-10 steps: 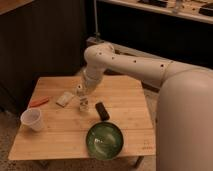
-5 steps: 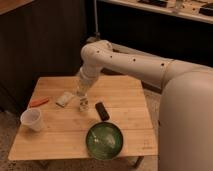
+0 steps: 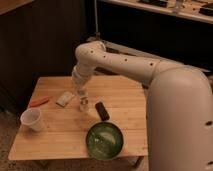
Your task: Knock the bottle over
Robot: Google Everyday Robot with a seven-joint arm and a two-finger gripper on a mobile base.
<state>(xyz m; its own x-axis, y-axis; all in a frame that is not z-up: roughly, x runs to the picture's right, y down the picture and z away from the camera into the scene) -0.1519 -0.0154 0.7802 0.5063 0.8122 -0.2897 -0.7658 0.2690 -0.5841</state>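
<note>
The bottle point(image 3: 84, 102) stands upright near the middle of the tabletop point(image 3: 125, 95), and as far as I can see it has not tipped at all over the last second; its white cap sits right under my gripper point(image 3: 81, 92). What has changed is the arm: it has drawn in a little, so the wrist now hangs directly above the bottle, seemingly at or just touching its top. I read that as the approach being finished and the push itself not yet begun, so the task is still undone. As for the fingers, I cannot tell whether they are spread or closed; they merge with the bottle's cap from this angle, and I cannot say for sure that they grip anything or merely rest against it. Just to the right of the bottle lies a dark, flat object point(image 3: 102, 110), close enough to be in the way if the bottle falls that side. To the left there is a small pale packet point(image 3: 65, 98), then an orange item point(image 3: 38, 102) near the edge, with the white cup point(image 3: 31, 120) in front of it. The green bowl point(image 3: 104, 141) sits at the near edge, well apart from the bottle.
</note>
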